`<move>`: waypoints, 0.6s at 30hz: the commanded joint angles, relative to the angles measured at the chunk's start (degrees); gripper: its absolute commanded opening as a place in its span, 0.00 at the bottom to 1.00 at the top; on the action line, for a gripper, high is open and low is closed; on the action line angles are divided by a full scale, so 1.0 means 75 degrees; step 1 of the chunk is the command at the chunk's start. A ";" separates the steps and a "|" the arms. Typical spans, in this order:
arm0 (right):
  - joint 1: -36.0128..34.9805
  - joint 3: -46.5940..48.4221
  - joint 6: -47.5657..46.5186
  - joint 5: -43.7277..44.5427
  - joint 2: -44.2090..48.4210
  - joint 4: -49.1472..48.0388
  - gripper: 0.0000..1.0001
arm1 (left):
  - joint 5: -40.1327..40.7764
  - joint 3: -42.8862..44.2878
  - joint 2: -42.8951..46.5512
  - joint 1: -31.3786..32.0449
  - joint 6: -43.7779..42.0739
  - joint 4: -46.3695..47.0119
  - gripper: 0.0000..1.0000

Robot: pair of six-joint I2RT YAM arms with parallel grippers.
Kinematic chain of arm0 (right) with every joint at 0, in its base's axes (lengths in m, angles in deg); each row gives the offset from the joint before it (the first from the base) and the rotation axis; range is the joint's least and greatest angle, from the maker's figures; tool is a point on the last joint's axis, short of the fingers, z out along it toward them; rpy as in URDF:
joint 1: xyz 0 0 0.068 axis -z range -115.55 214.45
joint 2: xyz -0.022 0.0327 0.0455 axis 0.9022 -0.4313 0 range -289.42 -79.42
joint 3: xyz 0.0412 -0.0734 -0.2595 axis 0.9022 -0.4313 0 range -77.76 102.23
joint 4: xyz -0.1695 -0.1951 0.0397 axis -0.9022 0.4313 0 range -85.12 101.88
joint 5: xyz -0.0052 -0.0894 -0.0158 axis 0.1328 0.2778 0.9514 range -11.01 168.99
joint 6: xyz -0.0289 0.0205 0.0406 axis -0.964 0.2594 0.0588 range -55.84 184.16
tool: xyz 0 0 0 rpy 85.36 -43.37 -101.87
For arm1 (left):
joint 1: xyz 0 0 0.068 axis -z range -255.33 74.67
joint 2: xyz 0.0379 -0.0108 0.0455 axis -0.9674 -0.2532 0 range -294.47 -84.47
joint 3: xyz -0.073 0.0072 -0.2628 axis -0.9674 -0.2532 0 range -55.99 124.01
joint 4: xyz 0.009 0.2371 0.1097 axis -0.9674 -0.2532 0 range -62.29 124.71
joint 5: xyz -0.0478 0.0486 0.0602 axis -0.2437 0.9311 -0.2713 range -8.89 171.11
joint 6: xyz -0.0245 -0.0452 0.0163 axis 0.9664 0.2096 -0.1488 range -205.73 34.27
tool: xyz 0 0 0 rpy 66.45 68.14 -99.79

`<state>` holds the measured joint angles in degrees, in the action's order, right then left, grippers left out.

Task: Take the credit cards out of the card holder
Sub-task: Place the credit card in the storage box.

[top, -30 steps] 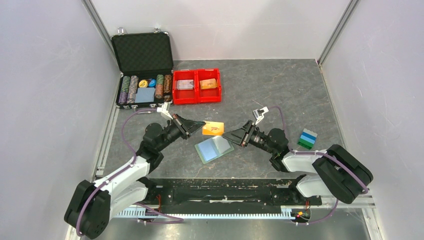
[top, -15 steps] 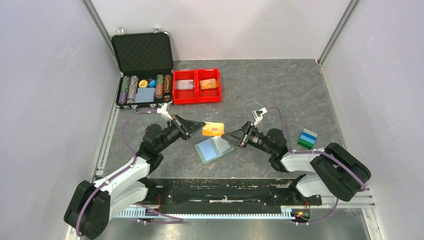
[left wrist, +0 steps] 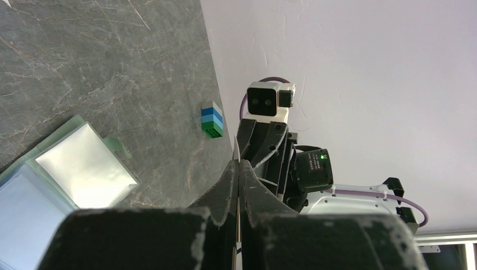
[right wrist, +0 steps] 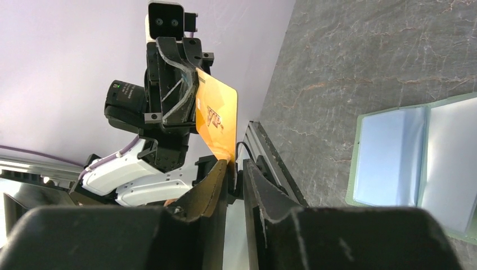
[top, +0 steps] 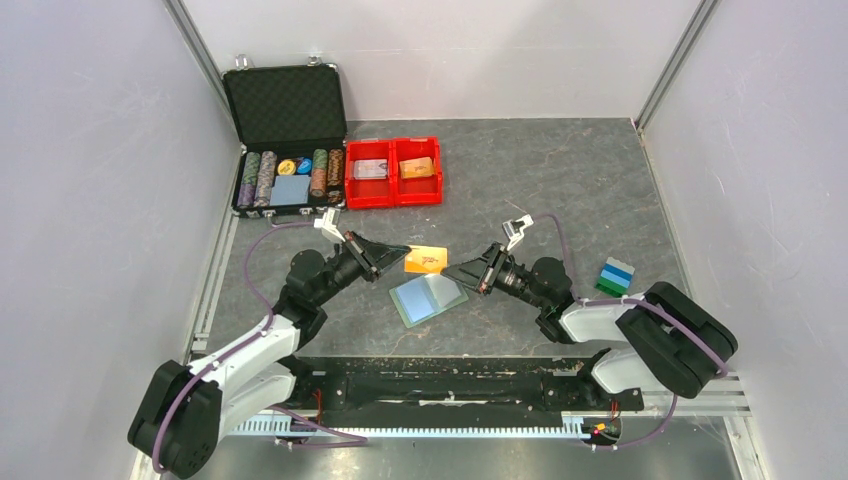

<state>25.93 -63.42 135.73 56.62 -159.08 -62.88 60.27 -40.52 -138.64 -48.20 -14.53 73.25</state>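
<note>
The card holder (top: 428, 296) lies open on the grey table between the two arms, pale blue pockets up. It also shows in the left wrist view (left wrist: 34, 208) and the right wrist view (right wrist: 394, 157). A whitish card (left wrist: 84, 166) sits in one pocket. My left gripper (top: 402, 249) is shut on one end of the orange credit card (top: 426, 259) and holds it above the table. That card is face up between the left gripper's fingers (left wrist: 238, 166). My right gripper (top: 450, 271) is narrowly open. The orange card's (right wrist: 216, 121) lower corner reaches the mouth of its jaws (right wrist: 236, 166).
A red two-compartment bin (top: 393, 190) with items stands at the back, beside an open black poker-chip case (top: 287, 110). A blue-green block stack (top: 615, 277) sits behind the right arm. Walls close in on both sides.
My right gripper has crept slightly left toward the orange card. The left gripper and the card holder have barely moved.
</note>
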 commanded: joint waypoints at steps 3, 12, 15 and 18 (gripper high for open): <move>-0.0037 0.0272 0.0083 0.0105 -0.0088 -0.0772 0.07 | 0.0082 -0.0069 -0.0003 0.0026 0.0270 0.0480 0.02; 0.0000 0.0528 -0.0420 0.0143 0.0198 0.0038 0.00 | -0.0021 0.0025 -0.0034 0.0032 0.0086 -0.0363 0.71; 0.0132 0.0637 -0.0607 0.0101 0.0303 0.0477 0.00 | -0.0118 0.0251 0.0133 0.0027 -0.0282 -0.1057 1.00; 0.0390 0.0870 -0.0878 0.0043 0.0413 0.1067 0.00 | -0.0128 0.0626 0.0402 0.0018 -0.0937 -0.2192 1.00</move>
<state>26.84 -60.40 133.08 56.75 -158.03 -59.28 60.86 -40.50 -138.40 -48.20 -14.77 66.11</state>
